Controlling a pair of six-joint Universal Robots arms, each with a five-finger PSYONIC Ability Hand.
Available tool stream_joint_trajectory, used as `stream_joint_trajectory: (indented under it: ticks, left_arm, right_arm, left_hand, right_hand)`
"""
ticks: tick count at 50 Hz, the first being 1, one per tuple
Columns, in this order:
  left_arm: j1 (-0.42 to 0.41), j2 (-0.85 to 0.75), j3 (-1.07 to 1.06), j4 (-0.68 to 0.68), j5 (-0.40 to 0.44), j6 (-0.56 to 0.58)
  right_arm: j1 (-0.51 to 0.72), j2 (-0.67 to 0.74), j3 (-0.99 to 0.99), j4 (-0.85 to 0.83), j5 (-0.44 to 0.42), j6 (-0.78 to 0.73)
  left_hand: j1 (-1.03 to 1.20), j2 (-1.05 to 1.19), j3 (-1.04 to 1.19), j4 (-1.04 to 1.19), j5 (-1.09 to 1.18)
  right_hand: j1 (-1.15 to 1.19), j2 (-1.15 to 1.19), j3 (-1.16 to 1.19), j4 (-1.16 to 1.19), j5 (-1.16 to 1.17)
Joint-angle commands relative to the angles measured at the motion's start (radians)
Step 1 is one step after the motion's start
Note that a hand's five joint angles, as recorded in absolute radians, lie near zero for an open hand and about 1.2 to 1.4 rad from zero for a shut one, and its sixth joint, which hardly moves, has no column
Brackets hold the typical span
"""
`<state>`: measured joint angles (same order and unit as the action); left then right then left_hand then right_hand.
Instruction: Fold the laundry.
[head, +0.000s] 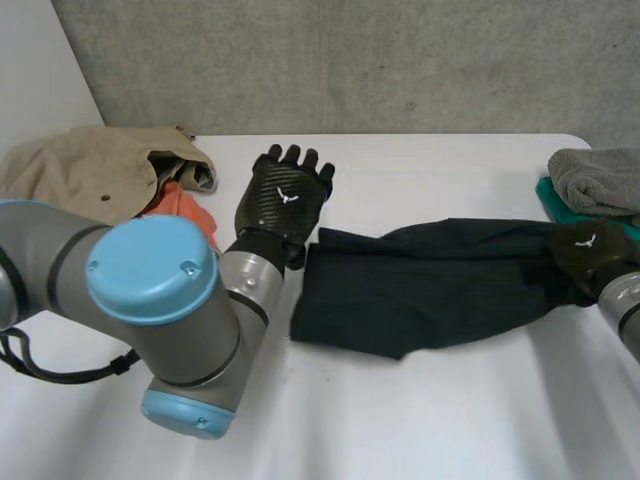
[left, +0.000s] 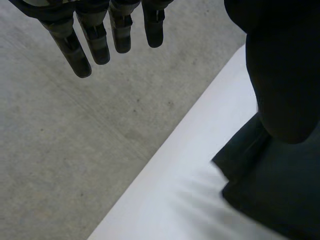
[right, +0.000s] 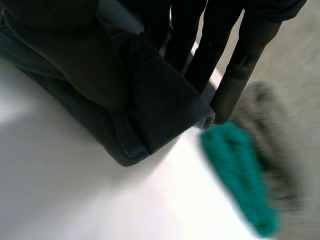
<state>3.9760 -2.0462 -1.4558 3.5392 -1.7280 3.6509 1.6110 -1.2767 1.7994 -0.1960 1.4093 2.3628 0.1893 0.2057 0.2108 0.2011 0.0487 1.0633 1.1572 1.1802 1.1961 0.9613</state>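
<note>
The left arm (head: 150, 300) occupies the near left of the white table (head: 420, 420). A dark garment (head: 430, 285) lies flat and elongated across the middle of the table, running from beside the left arm to the right side.

Left hand (head: 285, 195): positioned just beyond the garment's left end, back of the hand facing the head view. In the left wrist view its fingers (left: 95, 45) are straight and spread, with nothing between them and the thumb. A corner of the garment (left: 280, 190) lies below the thumb, apart from the fingers.

Right hand (head: 583, 252): positioned on the garment's right end. In the right wrist view the fingers (right: 235, 75) and thumb are closed on a folded edge of the garment (right: 160, 100), which is pinched between them.

Beyond the right hand, a grey cloth (head: 600, 178) rests on a green cloth (head: 548, 195). At the far left, a beige garment (head: 80, 165) lies in a heap with an orange cloth (head: 185, 208) touching it.
</note>
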Motion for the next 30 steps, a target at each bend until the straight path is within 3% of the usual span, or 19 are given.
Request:
stream_joint_trajectory:
  ticks: [1,4,8,9,17,20,21,24,27,28,30]
  left_arm:
    - [0.026,0.084,-0.064,-0.002,-0.002,-0.002]
    - [0.049,0.127,-0.109,0.001,-0.002,-0.003]
    - [0.058,0.165,-0.150,0.001,-0.002,-0.021]
    - [0.058,0.172,-0.158,0.001,-0.002,-0.028]
    - [0.083,0.202,-0.204,0.004,-0.005,-0.080]
    - [0.089,0.202,-0.204,0.007,-0.005,-0.087]
    - [0.091,0.202,-0.202,0.009,-0.004,-0.087]
    - [0.094,0.199,-0.186,0.012,-0.002,-0.089]
    - [0.091,0.193,-0.149,0.023,-0.001,-0.089]
    - [0.089,0.189,-0.137,0.029,-0.001,-0.089]
    - [0.086,0.175,-0.097,0.044,-0.001,-0.095]
  right_arm:
    - [0.065,-0.021,-0.064,-0.031,0.042,-0.283]
    - [0.246,0.003,-0.113,-0.091,0.031,-0.315]
    - [0.424,0.072,-0.153,-0.172,-0.042,-0.323]
    - [0.482,0.104,-0.155,-0.189,-0.096,-0.333]
    - [0.610,0.232,-0.141,-0.157,-0.357,-0.421]
    - [0.610,0.221,-0.144,-0.126,-0.392,-0.407]
    - [0.612,0.212,-0.143,-0.119,-0.398,-0.392]
    - [0.603,0.183,-0.143,-0.106,-0.380,-0.332]
    - [0.541,0.068,-0.134,-0.103,-0.345,-0.127]
    - [0.503,0.018,-0.127,-0.100,-0.334,0.024]
    - [0.469,-0.018,-0.121,-0.099,-0.335,0.187]
  left_hand:
    - [-0.015,-0.031,-0.036,-0.027,-0.049]
    - [-0.015,-0.031,-0.036,-0.027,-0.049]
    - [-0.015,-0.031,-0.036,-0.027,-0.049]
    - [-0.015,-0.031,-0.036,-0.027,-0.049]
    - [-0.015,-0.031,-0.036,-0.027,-0.049]
    - [-0.015,-0.031,-0.036,-0.027,-0.049]
    - [-0.015,-0.031,-0.036,-0.027,-0.049]
    - [-0.015,-0.031,-0.036,-0.027,-0.049]
    - [-0.015,-0.031,-0.036,-0.027,-0.049]
    - [-0.015,-0.031,-0.036,-0.027,-0.049]
    - [-0.015,-0.031,-0.036,-0.027,-0.049]
  right_hand:
    - [0.333,0.239,0.216,0.200,0.260]
    - [0.333,0.239,0.216,0.200,0.260]
    - [0.333,0.239,0.216,0.200,0.260]
    - [0.333,0.239,0.216,0.200,0.260]
    - [0.333,0.239,0.216,0.200,0.260]
    - [0.296,0.202,0.179,0.163,0.224]
    - [-0.178,-0.272,-0.295,-0.311,-0.250]
    - [-0.789,-0.883,-0.906,-0.922,-0.861]
    - [-0.889,-0.983,-1.006,-1.022,-0.961]
    - [-0.889,-0.983,-1.006,-1.022,-0.961]
    - [-0.889,-0.983,-1.006,-1.022,-0.961]
